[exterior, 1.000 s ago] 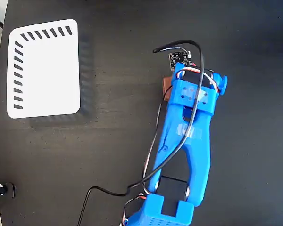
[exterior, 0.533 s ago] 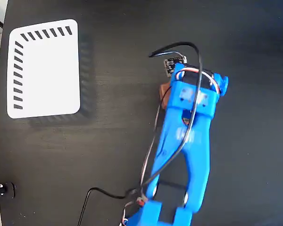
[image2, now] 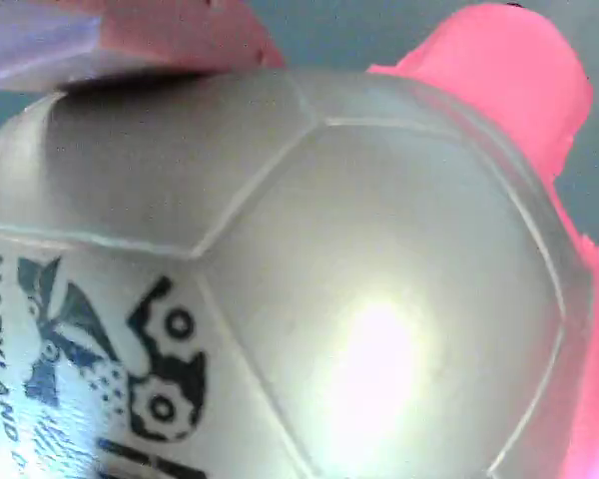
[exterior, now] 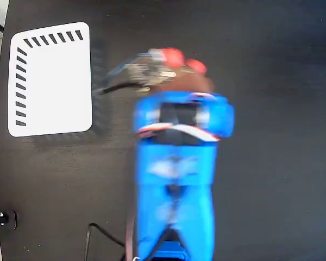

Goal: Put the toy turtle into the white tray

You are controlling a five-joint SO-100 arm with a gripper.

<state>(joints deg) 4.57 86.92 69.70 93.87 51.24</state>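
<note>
One gripper [exterior: 176, 70] is clamping the toy turtle [image2: 309, 289] and carrying it; the white tray [exterior: 51, 81] is lying leftward, near the table's left edge.

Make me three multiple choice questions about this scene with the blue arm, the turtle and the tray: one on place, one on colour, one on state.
1. In the fixed view, where is the white tray?
A. upper left
B. lower right
C. under the arm

2. What colour are the toy turtle limbs in the wrist view?
A. green
B. pink-red
C. black

3. What does the tray hold?
A. the turtle
B. a cable
C. nothing

Answers: 1 A, it lies in the upper left of the dark table. 2 B, pink-red parts edge the pale shell. 3 C, its white surface is bare, and the turtle's red parts show by the blue arm, right of the tray.
</note>
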